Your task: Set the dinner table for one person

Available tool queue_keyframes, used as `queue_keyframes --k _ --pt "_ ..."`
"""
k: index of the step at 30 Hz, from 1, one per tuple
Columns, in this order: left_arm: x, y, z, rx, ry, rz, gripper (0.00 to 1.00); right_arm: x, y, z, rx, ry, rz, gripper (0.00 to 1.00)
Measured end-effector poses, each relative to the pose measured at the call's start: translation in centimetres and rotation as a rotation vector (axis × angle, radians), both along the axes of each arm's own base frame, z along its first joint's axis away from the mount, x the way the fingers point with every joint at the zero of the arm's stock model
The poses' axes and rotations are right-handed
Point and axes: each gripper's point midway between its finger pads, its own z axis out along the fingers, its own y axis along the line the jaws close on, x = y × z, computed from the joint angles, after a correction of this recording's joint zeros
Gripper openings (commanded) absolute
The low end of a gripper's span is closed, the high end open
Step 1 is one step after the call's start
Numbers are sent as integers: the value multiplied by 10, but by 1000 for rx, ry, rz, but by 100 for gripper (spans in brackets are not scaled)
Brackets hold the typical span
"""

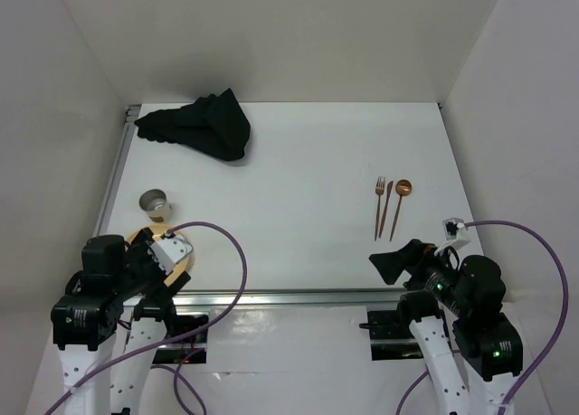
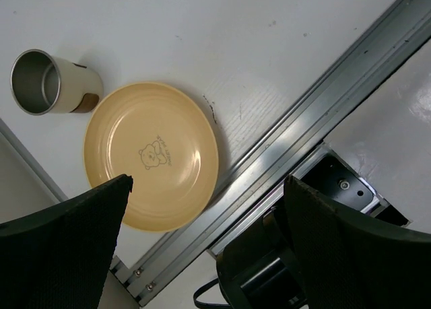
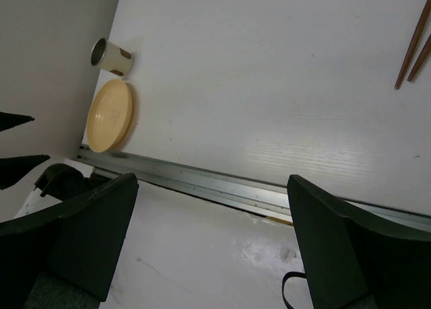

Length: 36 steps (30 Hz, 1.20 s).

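The dinner table [image 1: 298,180] is a white top with silver rails. A yellow plate [image 1: 149,239] lies at its near left corner, and a metal-lined cup [image 1: 154,202] stands just behind it. A copper fork [image 1: 380,205], knife [image 1: 387,207] and spoon [image 1: 401,198] lie side by side at the right. A crumpled black cloth [image 1: 204,126] lies at the far left. My left gripper [image 1: 170,254] is open and empty above the plate's near edge [image 2: 151,154]. My right gripper [image 1: 391,263] is open and empty over the near rail, short of the cutlery.
The silver rail [image 2: 303,114] runs along the near edge between the arm bases and the tabletop. White walls close in the left, far and right sides. The cup [image 3: 111,56], the plate [image 3: 109,115] and the cutlery handles [image 3: 411,43] show in the right wrist view.
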Motion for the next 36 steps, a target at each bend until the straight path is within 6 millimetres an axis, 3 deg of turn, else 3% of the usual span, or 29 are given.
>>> queue_keyframes --k 9,13,16,21,24,26,30,34,36 --pt "12 5 11 5 -7 37 100 6 -1 -3 -8 34 -9 100" --pt "29 2 48 -23 -66 50 100 16 -4 -3 -25 79 -36 100" --pt "62 -1 89 -72 -122 77 100 28 -10 1 -47 107 -78 100" --pt "156 -6 139 -185 -122 164 97 59 -12 1 -75 179 -106 100" --pt "230 -13 140 -235 -82 220 97 86 -9 -4 -87 220 -101 100" --pt "282 -19 123 -260 -38 268 97 106 -6 -8 -95 235 -92 100" --pt "366 -31 76 -317 65 364 95 145 2 -14 -99 220 -63 100" --pt "439 -45 39 -379 106 429 94 183 9 -27 -105 229 -35 100" --pt "467 -49 20 -390 110 469 94 201 12 -41 -115 264 -25 100"
